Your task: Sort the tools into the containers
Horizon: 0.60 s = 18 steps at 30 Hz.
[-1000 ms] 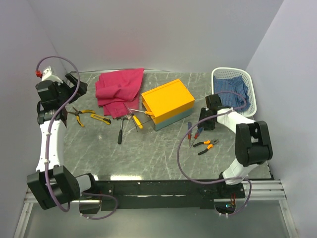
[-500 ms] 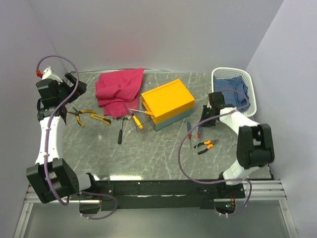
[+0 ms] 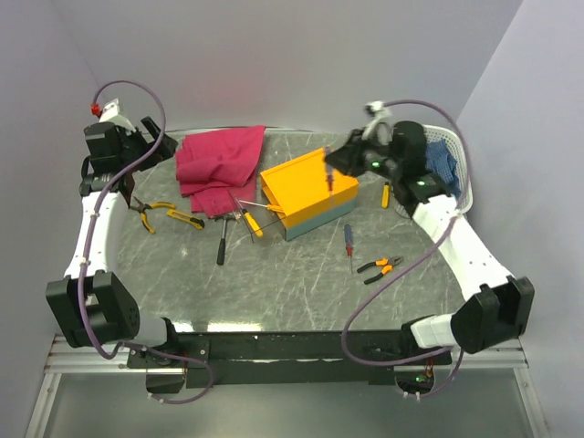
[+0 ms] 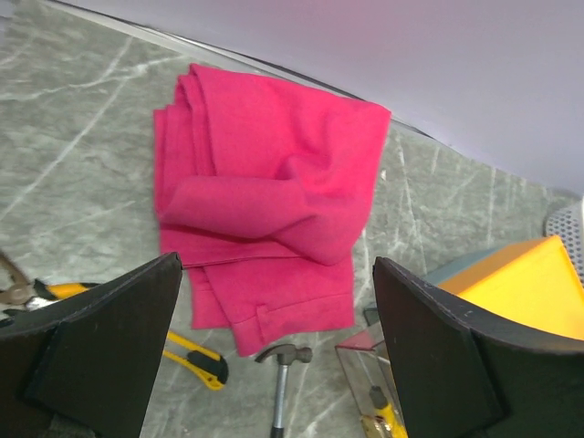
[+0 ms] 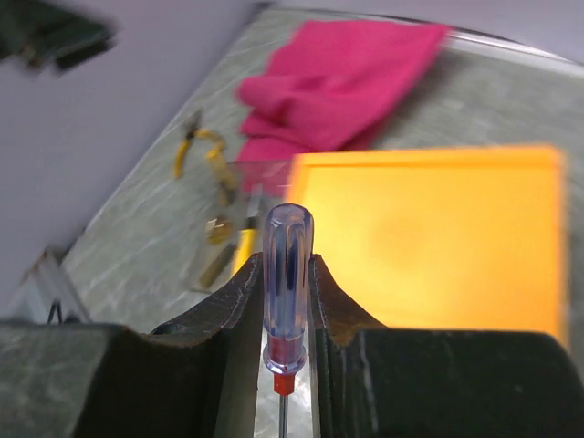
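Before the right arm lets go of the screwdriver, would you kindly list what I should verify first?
1. Grip: right gripper clamps the screwdriver handle between both fingers: ok.
2. Position: screwdriver hangs over the toolbox: ok.
3. Toolbox open to receive it: cannot tell; only a flat orange top shows.
4. Left gripper open, empty, over the pink cloth, apart from the toolbox: ok.
5. Sorting finished: not ok; hammer and pliers lie on the table.
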Each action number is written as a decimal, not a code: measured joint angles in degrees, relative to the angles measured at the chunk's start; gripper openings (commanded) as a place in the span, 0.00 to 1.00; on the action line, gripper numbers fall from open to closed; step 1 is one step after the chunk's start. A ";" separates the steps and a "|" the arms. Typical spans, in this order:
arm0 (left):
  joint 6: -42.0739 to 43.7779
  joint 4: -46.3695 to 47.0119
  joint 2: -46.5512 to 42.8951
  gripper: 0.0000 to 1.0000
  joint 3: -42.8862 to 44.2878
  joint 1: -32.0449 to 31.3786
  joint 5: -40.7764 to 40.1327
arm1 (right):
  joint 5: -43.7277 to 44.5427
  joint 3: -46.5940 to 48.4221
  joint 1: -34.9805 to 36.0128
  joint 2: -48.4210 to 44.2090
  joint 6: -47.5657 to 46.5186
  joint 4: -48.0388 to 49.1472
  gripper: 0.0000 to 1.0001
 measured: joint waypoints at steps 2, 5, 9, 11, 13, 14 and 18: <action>0.57 -0.20 -0.13 0.93 0.11 0.04 -0.61 | -2.45 1.53 4.72 2.23 -2.75 1.75 0.00; 0.90 -0.15 -0.76 0.94 -0.09 0.20 -1.27 | -4.59 6.08 12.04 7.63 -7.61 2.23 0.00; 0.87 0.74 -3.65 0.94 -2.82 0.52 -1.25 | -5.01 13.84 18.97 15.32 -15.56 0.85 0.00; 0.31 0.98 -5.68 0.94 -4.85 0.70 -1.05 | -5.29 16.98 21.20 18.51 -19.08 0.50 0.00; 0.02 1.64 -7.45 0.94 -6.69 1.07 -0.52 | -5.38 18.64 22.34 20.44 -21.81 0.13 0.00; -0.09 1.70 -8.17 0.94 -7.32 1.31 -0.24 | -5.18 18.82 22.73 21.07 -23.28 0.28 0.00; -0.09 1.07 -11.61 0.94 -8.22 3.67 0.72 | -4.26 18.80 23.39 22.99 -26.99 0.72 0.00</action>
